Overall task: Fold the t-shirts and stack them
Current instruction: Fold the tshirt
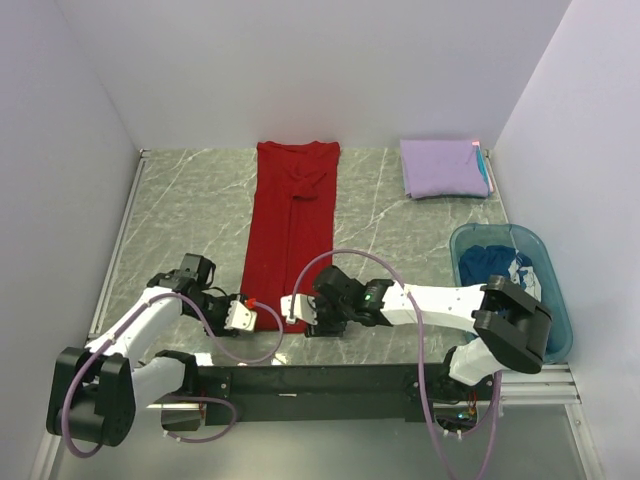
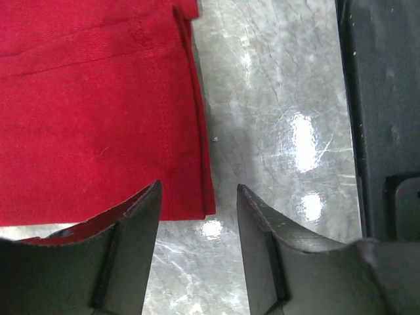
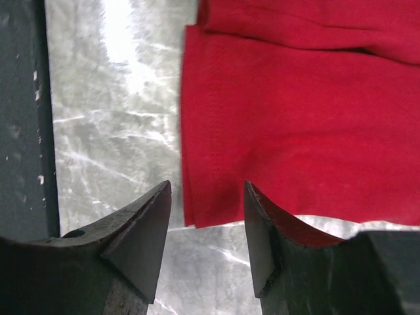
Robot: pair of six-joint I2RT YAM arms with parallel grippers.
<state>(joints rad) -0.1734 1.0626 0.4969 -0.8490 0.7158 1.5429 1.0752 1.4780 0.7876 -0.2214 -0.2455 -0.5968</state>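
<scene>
The red t-shirt [image 1: 291, 215] lies as a long narrow strip down the middle of the table, sides folded in. My left gripper [image 1: 250, 310] is open at its near left corner, which shows in the left wrist view [image 2: 98, 118]. My right gripper [image 1: 290, 308] is open at its near right corner, seen in the right wrist view [image 3: 295, 125]. Both grippers [image 2: 197, 190] [image 3: 207, 187] are empty, jaws over the hem. The lavender t-shirt [image 1: 444, 168] lies folded at the back right. The dark blue t-shirt [image 1: 500, 270] with white print sits crumpled in the tub.
The translucent teal tub [image 1: 555, 290] stands at the right edge of the table. A black rail [image 1: 330, 378] runs along the near edge behind the grippers. White walls close in the table on three sides.
</scene>
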